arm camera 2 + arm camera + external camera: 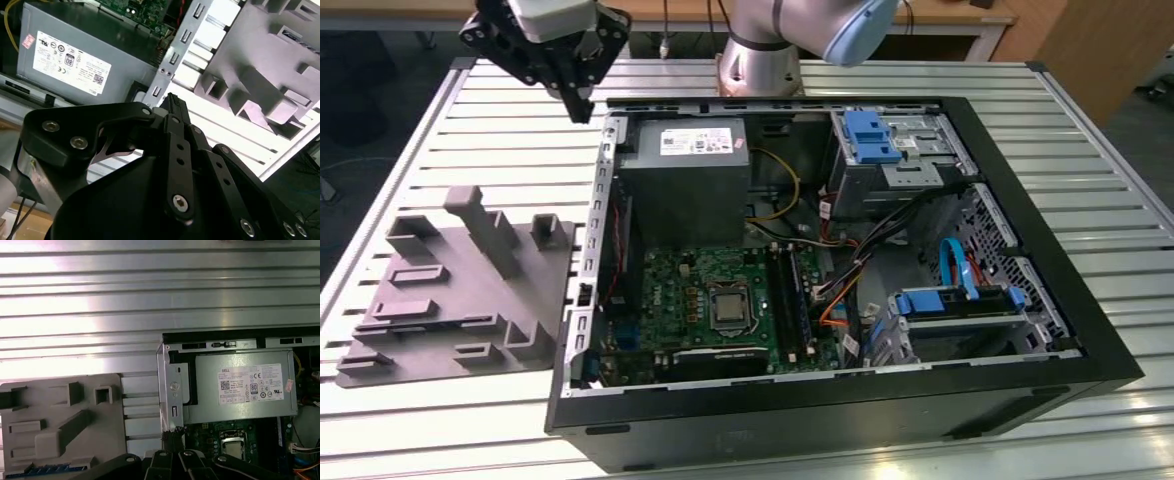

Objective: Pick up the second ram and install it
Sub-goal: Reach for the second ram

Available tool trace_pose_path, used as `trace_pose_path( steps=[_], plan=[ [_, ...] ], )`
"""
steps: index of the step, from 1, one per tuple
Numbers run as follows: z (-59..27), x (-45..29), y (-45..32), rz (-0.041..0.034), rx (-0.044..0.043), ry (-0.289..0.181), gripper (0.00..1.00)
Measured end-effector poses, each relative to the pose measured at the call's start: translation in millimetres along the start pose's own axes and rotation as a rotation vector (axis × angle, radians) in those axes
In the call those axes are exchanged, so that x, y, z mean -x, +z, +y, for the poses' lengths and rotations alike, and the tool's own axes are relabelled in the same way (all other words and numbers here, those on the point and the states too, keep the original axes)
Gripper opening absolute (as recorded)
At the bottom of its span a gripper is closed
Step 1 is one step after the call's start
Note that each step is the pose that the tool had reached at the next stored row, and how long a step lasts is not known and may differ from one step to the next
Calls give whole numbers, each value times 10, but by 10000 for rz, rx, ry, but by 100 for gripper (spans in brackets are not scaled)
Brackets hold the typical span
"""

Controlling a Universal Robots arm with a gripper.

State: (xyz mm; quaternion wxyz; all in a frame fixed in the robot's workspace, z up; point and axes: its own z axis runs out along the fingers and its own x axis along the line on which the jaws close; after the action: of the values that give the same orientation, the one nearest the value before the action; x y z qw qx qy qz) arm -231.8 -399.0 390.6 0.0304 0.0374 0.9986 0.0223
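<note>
My gripper hangs above the table at the far corner of the open computer case, on the exterior view's left, just outside the wall by the power supply. My fingertips look drawn together, and I see nothing between them. I judge that I carry nothing.

In the first wrist view, a blue toothed strip lies on the grey holder. The holder sits on the table beside the case. I take this strip for the second ram, though part of it is cut off. It lies away from the case, toward the table's near edge and the exterior view's left. Its long axis seems to run with the table's slats, crosswise to the long black slots on the motherboard.
</note>
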Motion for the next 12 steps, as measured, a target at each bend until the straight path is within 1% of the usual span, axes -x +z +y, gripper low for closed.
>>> trace_pose_path(
  steps=[2, 4, 12],
  plan=[
    [-7, -68, 3, -21, 3, 1, 10],
    [-18, -120, 8, -32, 4, 0, 10],
    [-86, -245, 38, -36, 4, -1, 10]
  ],
)
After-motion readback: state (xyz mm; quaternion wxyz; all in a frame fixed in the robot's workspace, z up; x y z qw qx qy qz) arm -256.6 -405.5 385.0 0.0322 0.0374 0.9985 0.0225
